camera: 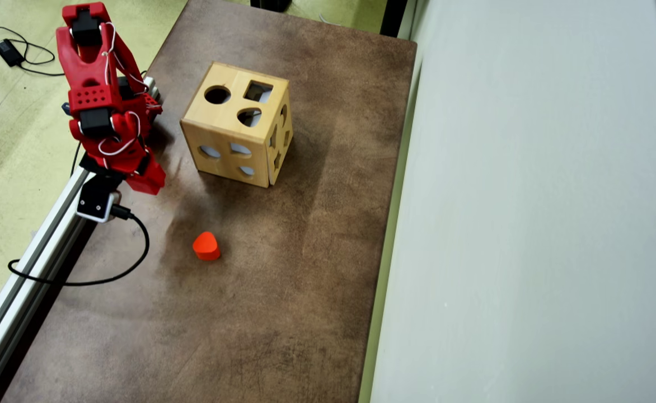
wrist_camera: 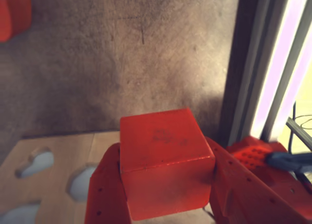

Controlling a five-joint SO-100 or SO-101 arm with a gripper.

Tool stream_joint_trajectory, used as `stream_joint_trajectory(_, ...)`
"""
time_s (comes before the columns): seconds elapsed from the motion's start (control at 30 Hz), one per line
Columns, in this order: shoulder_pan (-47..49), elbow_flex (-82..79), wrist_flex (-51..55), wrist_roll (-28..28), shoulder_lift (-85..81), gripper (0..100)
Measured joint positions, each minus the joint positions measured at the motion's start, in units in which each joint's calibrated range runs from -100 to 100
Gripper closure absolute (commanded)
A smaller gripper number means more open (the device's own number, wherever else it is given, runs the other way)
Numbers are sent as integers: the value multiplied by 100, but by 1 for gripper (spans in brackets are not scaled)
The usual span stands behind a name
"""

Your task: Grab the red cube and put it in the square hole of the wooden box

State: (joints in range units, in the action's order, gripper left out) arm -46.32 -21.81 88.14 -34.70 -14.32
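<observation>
**Red cube pinched between the fingers of the gripper, lifted; insertion not yet done.**
Wrist view: both red fingers press the cube's sides, the wooden box low to its left. Overhead view: beside the box on its left, the arm hides the cube; the square hole on the box's top face stands empty. Count: one cube, one box, one square hole, one orange-red rounded-triangle block in front of the box.
</observation>
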Motion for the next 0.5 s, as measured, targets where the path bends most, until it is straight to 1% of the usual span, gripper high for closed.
stream_joint_trajectory(0.3, 0, 0, 775, 0, -1441, 98)
stream_joint_trajectory(0.5, 0, 0, 888, 20, -2263, 98)
